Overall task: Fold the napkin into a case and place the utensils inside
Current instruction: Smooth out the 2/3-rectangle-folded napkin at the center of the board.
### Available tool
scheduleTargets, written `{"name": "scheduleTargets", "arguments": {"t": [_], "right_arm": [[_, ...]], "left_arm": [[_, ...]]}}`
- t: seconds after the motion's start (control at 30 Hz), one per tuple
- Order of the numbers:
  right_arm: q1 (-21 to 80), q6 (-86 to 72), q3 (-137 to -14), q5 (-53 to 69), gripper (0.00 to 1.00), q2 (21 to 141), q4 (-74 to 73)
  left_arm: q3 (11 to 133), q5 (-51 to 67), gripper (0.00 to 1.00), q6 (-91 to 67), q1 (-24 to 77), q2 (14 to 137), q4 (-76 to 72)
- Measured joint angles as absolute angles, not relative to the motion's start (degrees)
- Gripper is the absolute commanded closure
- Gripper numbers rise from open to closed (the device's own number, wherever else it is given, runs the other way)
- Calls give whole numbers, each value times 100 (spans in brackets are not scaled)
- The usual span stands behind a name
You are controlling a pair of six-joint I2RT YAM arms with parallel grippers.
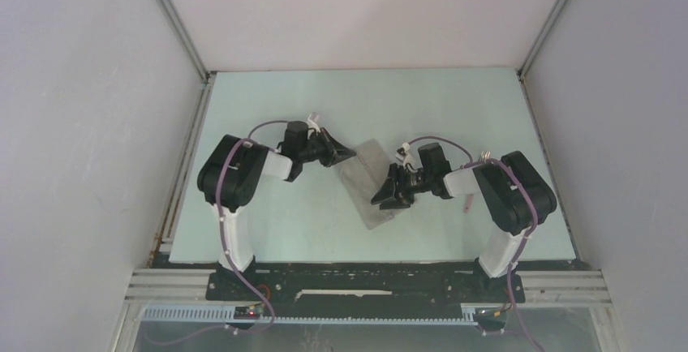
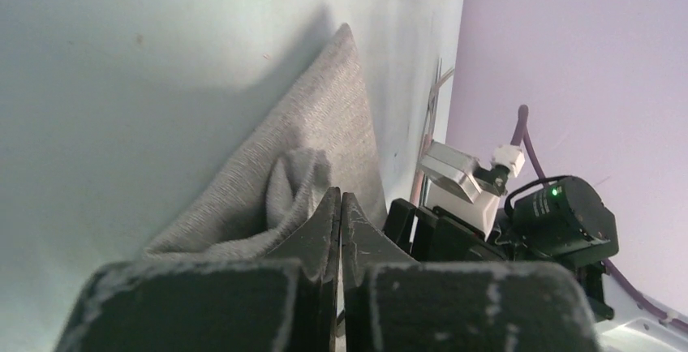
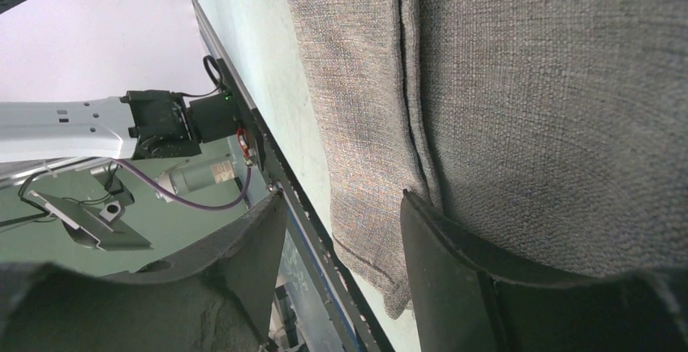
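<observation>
Napkin lies part-folded on the table, slanted between the arms. Left gripper is pinched together on a pucker of its edge; right gripper has jaws apart over the near hem. The left should lift low and carry the edge across evenly while the right pins the cloth against sliding

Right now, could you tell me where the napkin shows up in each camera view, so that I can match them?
Top external: the napkin lies as a diagonal strip at the centre of the table.
Left wrist: the napkin fills the middle, bunched up at the shut left fingers.
Right wrist: the napkin covers the upper right, beyond the open right fingers.
Shared landmark: the pale green table under the cloth.
</observation>
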State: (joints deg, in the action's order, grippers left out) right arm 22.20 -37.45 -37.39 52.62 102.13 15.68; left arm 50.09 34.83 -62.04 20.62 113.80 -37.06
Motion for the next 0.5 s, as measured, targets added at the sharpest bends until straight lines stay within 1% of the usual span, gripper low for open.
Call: {"name": "scheduleTargets", "arguments": {"t": [0.17, 0.27, 0.3, 0.4, 0.43, 0.5], "right_arm": [[2228, -3745, -3739, 5245, 31, 10178, 1559], [2252, -3743, -3739, 5172, 26, 10090, 1492], [2265, -3739, -3739, 5118, 24, 10029, 1441], [2292, -3712, -3769, 4936, 9, 9797, 1175], [2314, -3677, -3822, 4853, 7, 9699, 1013], [2399, -3614, -3992, 4665, 7, 9485, 672]], "left_arm": [[5068, 3470, 100, -6379, 2036, 11767, -4003], [5124, 3409, 100, -6512, 2056, 11974, -4045], [5124, 3376, 100, -6552, 2062, 12014, -4047], [5124, 3341, 100, -6604, 2067, 12051, -4071], [5124, 3332, 100, -6608, 2067, 12053, -4086], [5124, 3332, 100, -6622, 2067, 12073, -4115]]}}
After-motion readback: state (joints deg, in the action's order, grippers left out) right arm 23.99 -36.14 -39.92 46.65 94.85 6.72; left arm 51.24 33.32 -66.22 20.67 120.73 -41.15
